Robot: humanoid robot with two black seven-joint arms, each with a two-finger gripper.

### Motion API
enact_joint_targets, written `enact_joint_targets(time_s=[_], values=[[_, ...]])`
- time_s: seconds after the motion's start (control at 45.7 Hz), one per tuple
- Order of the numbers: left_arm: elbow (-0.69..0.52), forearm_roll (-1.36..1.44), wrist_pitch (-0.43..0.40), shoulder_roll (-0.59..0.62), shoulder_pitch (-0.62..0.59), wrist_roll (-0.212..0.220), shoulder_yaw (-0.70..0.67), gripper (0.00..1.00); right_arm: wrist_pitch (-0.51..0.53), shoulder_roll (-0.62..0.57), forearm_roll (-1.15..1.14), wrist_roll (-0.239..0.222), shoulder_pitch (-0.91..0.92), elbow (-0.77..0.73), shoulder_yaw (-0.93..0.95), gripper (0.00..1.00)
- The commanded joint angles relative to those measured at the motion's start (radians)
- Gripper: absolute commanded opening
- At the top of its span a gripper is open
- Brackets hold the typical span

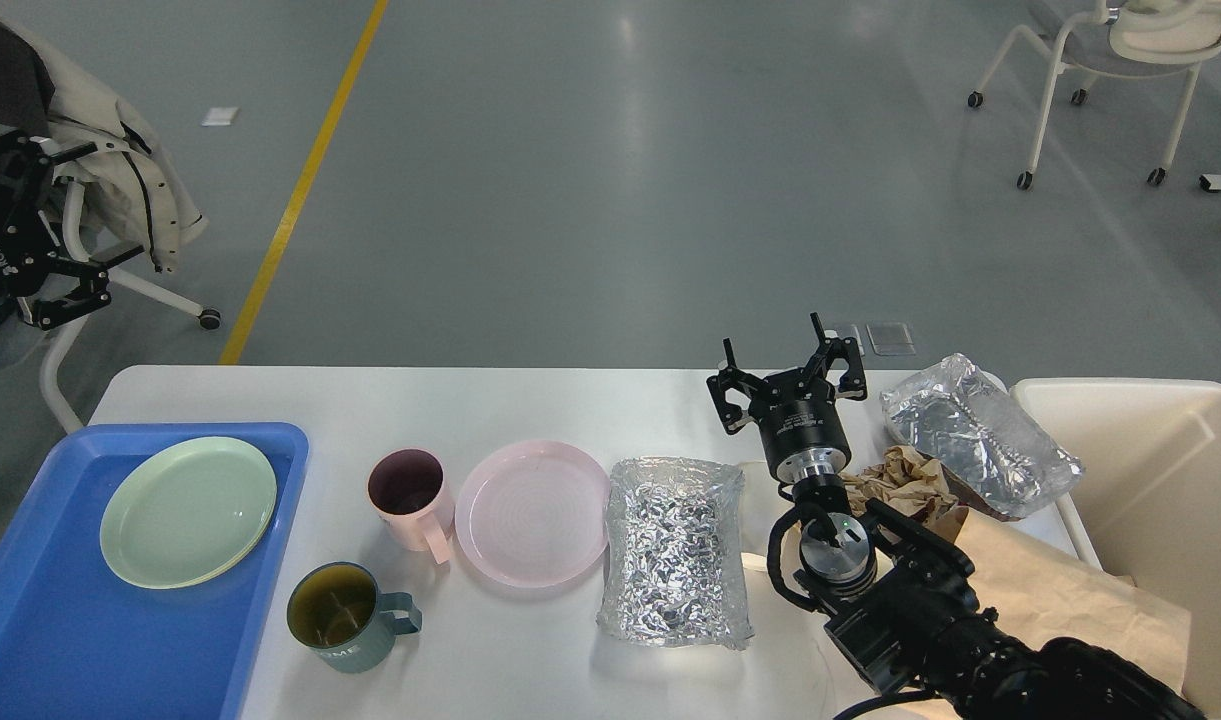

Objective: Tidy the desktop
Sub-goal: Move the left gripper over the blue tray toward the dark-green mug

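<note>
The flat bubble-wrap packet, just left of the empty, spread right gripper (787, 383), looks light and easily crushed; its edge should be taken. The left gripper (30, 235) is empty and spread too.
</note>
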Motion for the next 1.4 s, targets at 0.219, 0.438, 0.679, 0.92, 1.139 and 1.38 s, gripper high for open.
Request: enact_joint_targets(time_s=[0.219,0.438,0.679,0.92,1.139,1.38], values=[[-0.605,0.124,0.056,0.107,-0.721,-0.082,0.824,0.97,0.0,0.0,0.0,0.0,0.0,-0.002,0.0,1.0],[-0.774,0.223,0.036,0.089,-1.253,-0.082,1.184,0.97,0.0,0.0,0.0,0.0,0.0,-0.002,0.0,1.0],[-0.739,0.23,0.003,-0.174,-1.454,-0.099,1.395,0.97,0.0,0.0,0.0,0.0,0.0,-0.002,0.0,1.0],[-0.852,0.243,-0.062,-0.309,-1.387,-0.107,1.407,0.97,0.0,0.0,0.0,0.0,0.0,-0.002,0.0,1.0],[-0.921,0.515,0.16,-0.211,-1.137,-0.066,1.32,0.97,0.0,0.0,0.0,0.0,0.0,0.0,0.0,1.0],[-0.931,0.638,0.49,-0.203,-0.767,-0.001,1.259,0.96,0.0,0.0,0.0,0.0,-0.002,0.0,0.0,1.0]])
